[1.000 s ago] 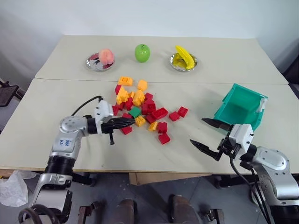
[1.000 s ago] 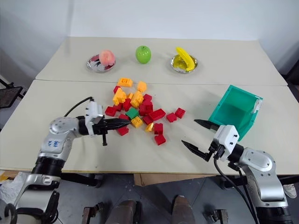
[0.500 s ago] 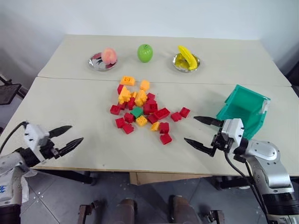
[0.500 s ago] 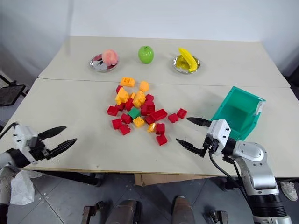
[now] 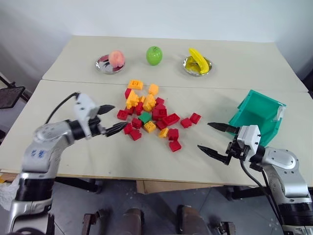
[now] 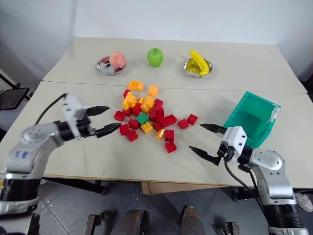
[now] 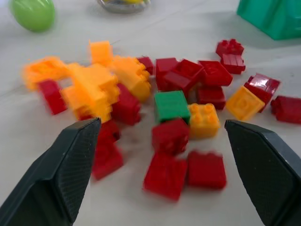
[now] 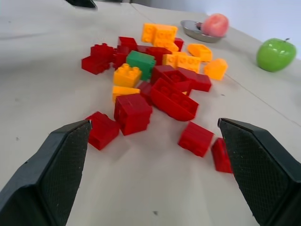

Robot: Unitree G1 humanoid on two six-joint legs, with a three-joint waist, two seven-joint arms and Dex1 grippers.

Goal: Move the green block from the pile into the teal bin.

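The green block [image 5: 145, 117] lies flat in the middle of the pile [image 5: 157, 115] of red and yellow-orange bricks, with a yellow brick against one side. It also shows as the green block [image 7: 171, 106] and the green block [image 8: 140, 60] in the wrist views. My left gripper [image 5: 120, 116] hovers open at the pile's left edge, pointing at the bricks and holding nothing. The teal bin [image 5: 257, 115] stands at the right, its sloped opening turned toward the pile. My right gripper [image 5: 204, 135] is open and empty just in front of the bin.
Along the back of the table stand a peach on a silver plate [image 5: 110, 61], a green apple [image 5: 154, 55] and a banana in a silver bowl [image 5: 198, 62]. A seam [image 5: 73, 81] runs across the table behind the pile. Bare tabletop lies between pile and bin.
My left gripper was shut at the pile, swung back to the table's near left edge and opened. It has come back to the pile, still open. The right gripper stayed put.
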